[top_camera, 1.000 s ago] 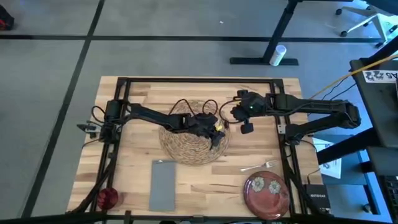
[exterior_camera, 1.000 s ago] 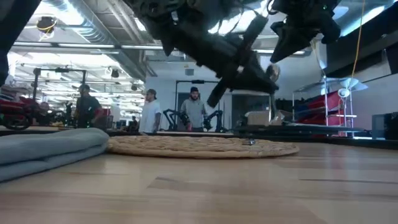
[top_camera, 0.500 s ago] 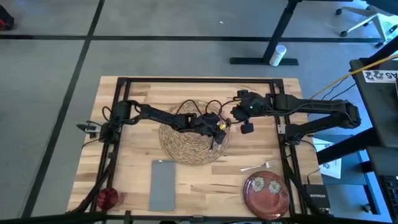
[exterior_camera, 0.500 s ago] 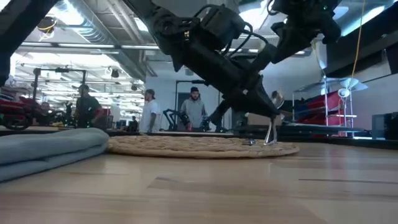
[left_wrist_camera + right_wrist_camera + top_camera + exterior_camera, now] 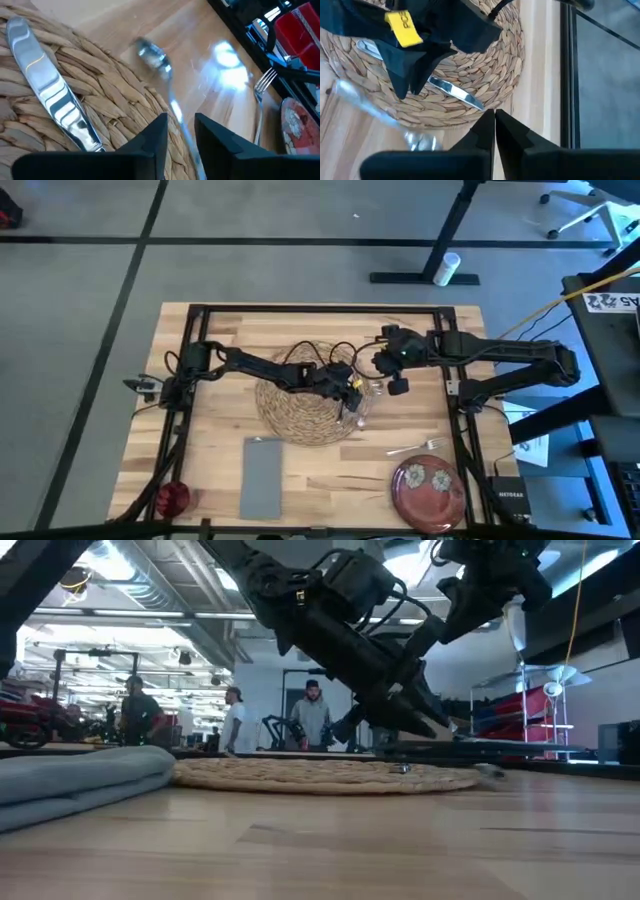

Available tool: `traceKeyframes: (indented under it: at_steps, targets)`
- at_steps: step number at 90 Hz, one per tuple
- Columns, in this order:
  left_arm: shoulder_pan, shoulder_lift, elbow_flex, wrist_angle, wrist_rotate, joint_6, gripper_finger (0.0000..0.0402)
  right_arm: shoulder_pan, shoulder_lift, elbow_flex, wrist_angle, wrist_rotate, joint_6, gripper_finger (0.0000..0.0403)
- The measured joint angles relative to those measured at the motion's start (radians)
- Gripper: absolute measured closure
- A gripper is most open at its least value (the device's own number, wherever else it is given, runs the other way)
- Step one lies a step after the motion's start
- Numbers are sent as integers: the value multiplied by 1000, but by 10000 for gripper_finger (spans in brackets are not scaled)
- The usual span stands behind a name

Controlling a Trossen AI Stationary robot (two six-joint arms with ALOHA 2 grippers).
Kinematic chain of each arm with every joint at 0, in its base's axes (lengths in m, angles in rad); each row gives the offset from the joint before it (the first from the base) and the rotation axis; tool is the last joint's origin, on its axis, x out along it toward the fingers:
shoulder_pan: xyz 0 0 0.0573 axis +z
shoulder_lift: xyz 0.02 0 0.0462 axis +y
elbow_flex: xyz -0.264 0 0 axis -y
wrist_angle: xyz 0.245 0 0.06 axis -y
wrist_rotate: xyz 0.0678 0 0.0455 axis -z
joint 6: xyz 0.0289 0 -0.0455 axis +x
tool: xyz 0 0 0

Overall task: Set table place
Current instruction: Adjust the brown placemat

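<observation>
A round woven mat (image 5: 300, 415) lies mid-table on the wooden table (image 5: 220, 340). A silver knife (image 5: 50, 95) rests flat on the mat. A silver spoon (image 5: 160, 65) lies blurred across the mat's right rim, its bowl on the wood and its handle running under my left gripper (image 5: 181, 132). That gripper is open, low over the rim. My right gripper (image 5: 494, 120) is shut on nothing, above the table just right of the mat. A fork (image 5: 415, 446), a dark red plate (image 5: 430, 488), a gray napkin (image 5: 262, 475) and a red cup (image 5: 172, 498) lie nearer the front.
The black frame bars (image 5: 455, 395) run along the table's left, far and right sides. In the low view the folded napkin (image 5: 80, 780) fills the near left. People stand in the room beyond the table.
My left gripper has gone toward the table's right edge and down, to the mat's right rim. The spoon was lifted clear in it, then stood upright with its end on the rim. It has left the gripper and fallen flat toward the right.
</observation>
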Motion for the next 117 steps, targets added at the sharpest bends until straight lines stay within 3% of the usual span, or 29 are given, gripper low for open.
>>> traceKeyframes:
  at_steps: [16, 42, 70, 95, 117]
  targets:
    - [2, -16, -1, -63, 23, 160, 317, 0, 0, 0, -6, 0, 0, 402]
    - [3, -171, -1, -409, -2, 417, 397, 0, 0, 0, -89, 0, 19, 402]
    - [-12, -295, -39, -839, -178, 544, 401, 51, -1, -47, -58, 61, 54, 402]
    - [-15, -337, -247, -864, -179, 499, 402, 139, -1, -242, 136, 41, 183, 402]
    - [-51, -342, -350, -689, -178, 461, 402, 157, 0, -290, 223, 41, 256, 402]
